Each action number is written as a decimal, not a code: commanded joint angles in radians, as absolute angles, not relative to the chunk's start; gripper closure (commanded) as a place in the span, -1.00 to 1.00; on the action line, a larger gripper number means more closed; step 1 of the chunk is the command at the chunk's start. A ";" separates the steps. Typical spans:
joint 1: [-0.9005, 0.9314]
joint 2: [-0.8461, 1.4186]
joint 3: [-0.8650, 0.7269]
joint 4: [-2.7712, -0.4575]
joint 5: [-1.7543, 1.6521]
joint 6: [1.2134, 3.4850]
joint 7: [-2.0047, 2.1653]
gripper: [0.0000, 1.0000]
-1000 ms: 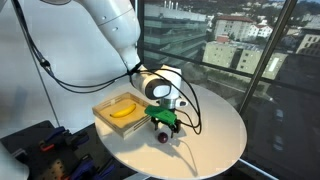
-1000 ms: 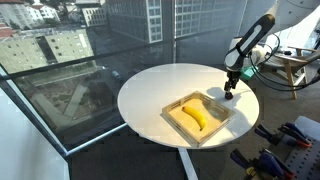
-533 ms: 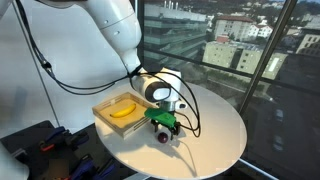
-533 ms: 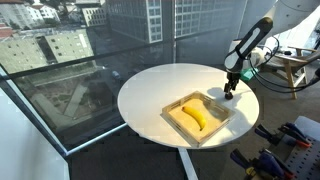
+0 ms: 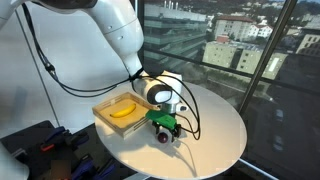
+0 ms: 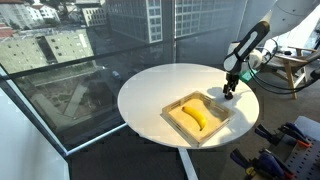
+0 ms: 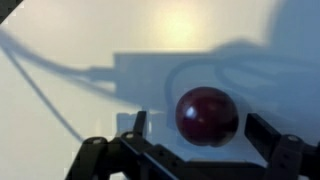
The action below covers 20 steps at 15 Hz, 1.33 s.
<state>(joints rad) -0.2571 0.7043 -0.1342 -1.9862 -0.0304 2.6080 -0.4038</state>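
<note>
The dark red ball (image 7: pixel 207 115) looked glossy and smooth — the white desk (image 7: pixel 60 60) smooth with a soft sheen, the tray (image 6: pixel 216 128) pale bare wood, the tool (image 7: pixel 198 135) matt black.

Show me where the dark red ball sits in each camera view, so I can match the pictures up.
Exterior view: the dark red ball lies on the table beside the wooden tray, under the gripper.
Exterior view: it shows as a small dark round shape just under the gripper's fingertips, beside the tray.
Wrist view: lower centre, between the open fingers.
Shared landmark: the white round table.
</note>
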 commanded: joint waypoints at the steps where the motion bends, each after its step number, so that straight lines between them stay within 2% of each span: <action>1: -0.269 0.729 -0.131 -1.947 -0.061 2.609 -0.360 -1.00; 3: -0.269 0.734 -0.132 -1.940 -0.060 2.607 -0.355 -1.00; 4: -0.270 0.736 -0.131 -1.937 -0.060 2.609 -0.353 -0.50; 5: -0.270 0.737 -0.131 -1.935 -0.060 2.607 -0.352 -0.48; 9: -0.269 0.739 -0.131 -1.931 -0.059 2.604 -0.345 0.20; 10: -0.269 0.738 -0.131 -1.930 -0.059 2.602 -0.343 0.30; 20: -0.259 0.705 -0.150 -1.923 -0.065 2.528 -0.317 0.30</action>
<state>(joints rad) -0.2576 0.7288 -0.1440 -1.9349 -0.0312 2.5736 -0.3588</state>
